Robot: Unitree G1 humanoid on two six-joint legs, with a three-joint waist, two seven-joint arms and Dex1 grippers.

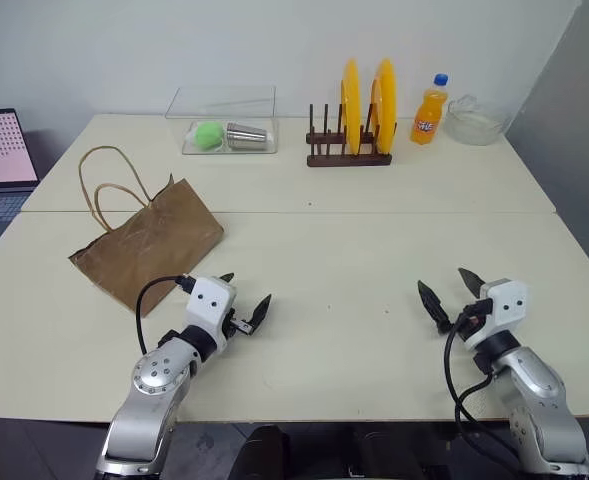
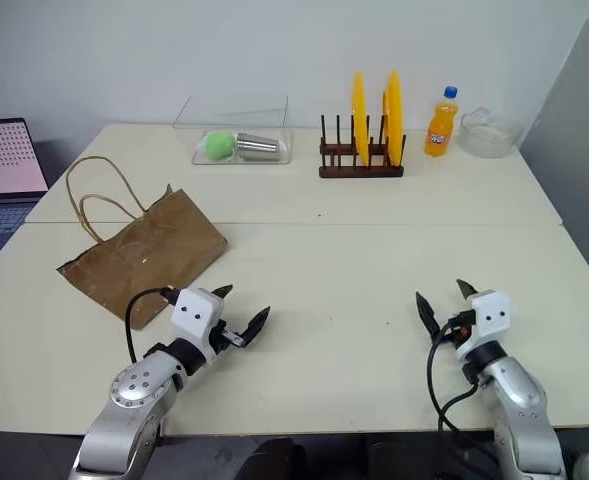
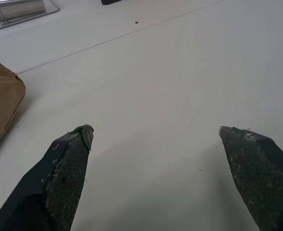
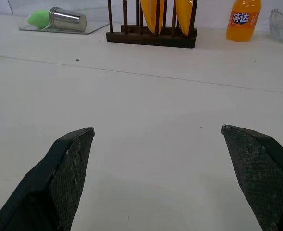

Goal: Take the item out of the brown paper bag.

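Bright even light, soft shadows, wrist views perhaps slightly blurred

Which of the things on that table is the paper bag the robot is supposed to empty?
Look at the near left part of the cream table, just ahead of the robot's left tool. The brown paper bag lies flat there, two thin cord handles looping toward the laptop. It is the only brown, crumpled thing.
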